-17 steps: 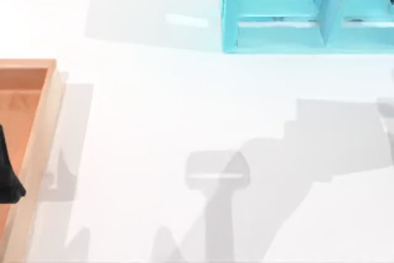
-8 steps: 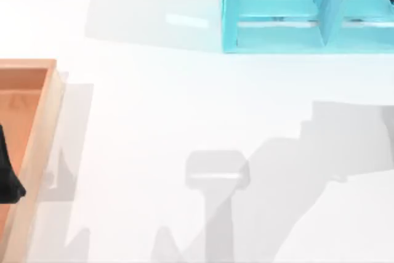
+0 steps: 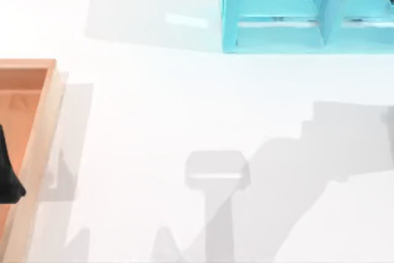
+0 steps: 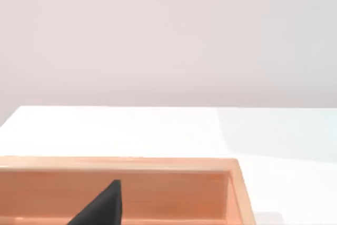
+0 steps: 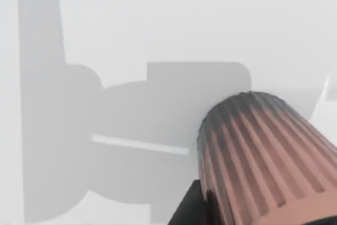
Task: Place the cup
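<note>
Rightward since earlier, arm shadow (image 3: pixel 320 152) shifted.

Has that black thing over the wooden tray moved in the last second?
No. In the top view the left gripper sits at the same spot against the tray rim as before.

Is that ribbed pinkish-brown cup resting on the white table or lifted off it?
Lifted: the ribbed pinkish-brown cup hangs above the white table.

ribbed matt terracotta cup (image 5: pixel 258 156), smooth wooden tray (image 3: pixel 37 127), glossy white table (image 3: pixel 154 121), painted turquoise shelf (image 3: pixel 277 23).
</note>
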Controlling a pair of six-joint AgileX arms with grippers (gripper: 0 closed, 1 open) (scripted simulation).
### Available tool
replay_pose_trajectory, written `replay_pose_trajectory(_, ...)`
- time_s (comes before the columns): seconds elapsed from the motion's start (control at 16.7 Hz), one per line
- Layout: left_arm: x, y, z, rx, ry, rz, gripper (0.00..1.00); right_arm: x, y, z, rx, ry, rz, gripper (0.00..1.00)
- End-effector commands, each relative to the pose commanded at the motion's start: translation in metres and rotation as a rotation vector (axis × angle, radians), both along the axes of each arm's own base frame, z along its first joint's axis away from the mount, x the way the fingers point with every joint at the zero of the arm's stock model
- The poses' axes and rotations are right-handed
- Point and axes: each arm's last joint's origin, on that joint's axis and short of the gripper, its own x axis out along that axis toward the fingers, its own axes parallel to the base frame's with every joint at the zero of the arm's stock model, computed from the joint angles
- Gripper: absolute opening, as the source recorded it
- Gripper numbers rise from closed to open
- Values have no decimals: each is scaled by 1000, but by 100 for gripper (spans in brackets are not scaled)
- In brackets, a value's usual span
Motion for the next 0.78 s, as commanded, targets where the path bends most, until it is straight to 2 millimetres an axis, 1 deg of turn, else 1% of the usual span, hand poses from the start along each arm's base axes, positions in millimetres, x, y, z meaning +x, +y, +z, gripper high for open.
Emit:
replay_pose_trajectory(0.18, 0, 0, 0, 0, 0, 0, 100, 0, 0, 0, 0, 0, 0, 2)
replay_pose_trajectory(0.24, 0, 0, 0, 0, 0, 0, 100, 0, 0, 0, 0, 0, 0, 0)
replay_pose_trajectory(0.78, 0, 0, 0, 0, 0, 0, 100, 0, 0, 1, -1, -1, 0, 0)
